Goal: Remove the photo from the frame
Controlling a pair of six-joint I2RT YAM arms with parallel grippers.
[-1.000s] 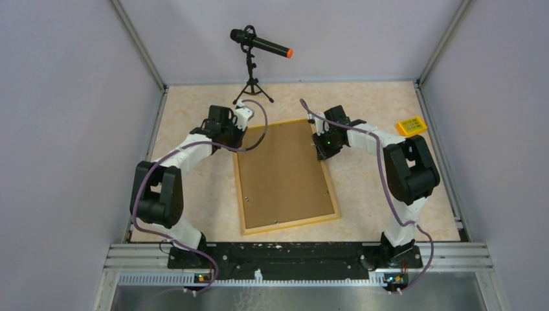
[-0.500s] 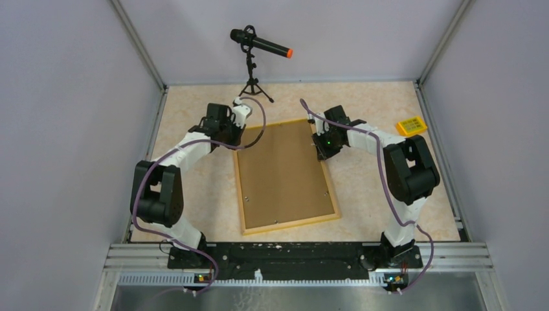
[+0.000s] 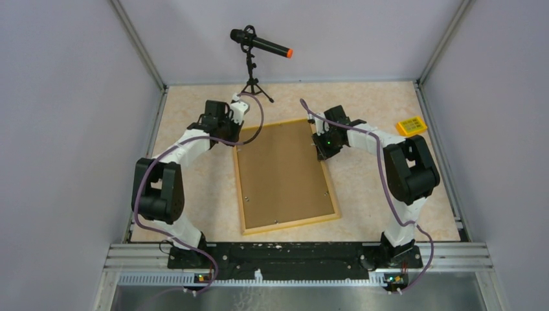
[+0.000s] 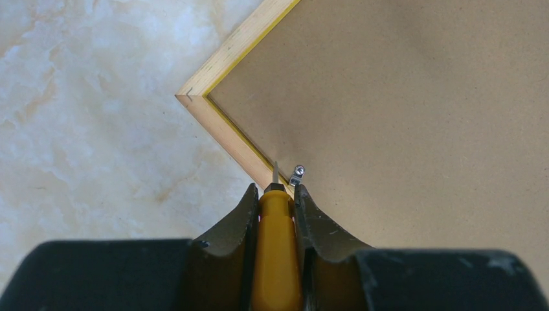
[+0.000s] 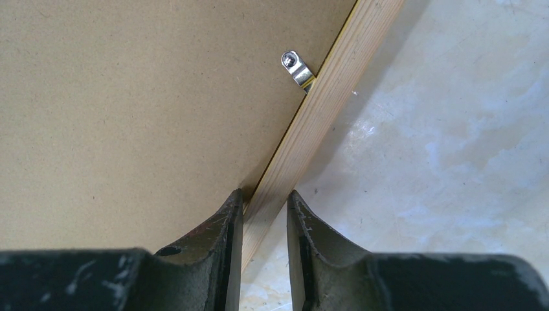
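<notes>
Now frame (image 3: 285, 175) face-down on counter (image 3: 194, 188), photo hidden underneath. My left end effector (image 4: 277, 194) pinches yellow tool (image 4: 277, 259) at clip (image 4: 297, 173); right end effector (image 5: 264, 201) clamps frame edge. Unclipping step, I judge; next, swing clip aside.

Over 1 s the left gripper (image 4: 277, 194), with its screwdriver (image 4: 276, 227), has shifted slightly toward the far-left, still by the frame's far-left corner. Its cable (image 3: 261, 120) loop has drawn in likewise.
</notes>
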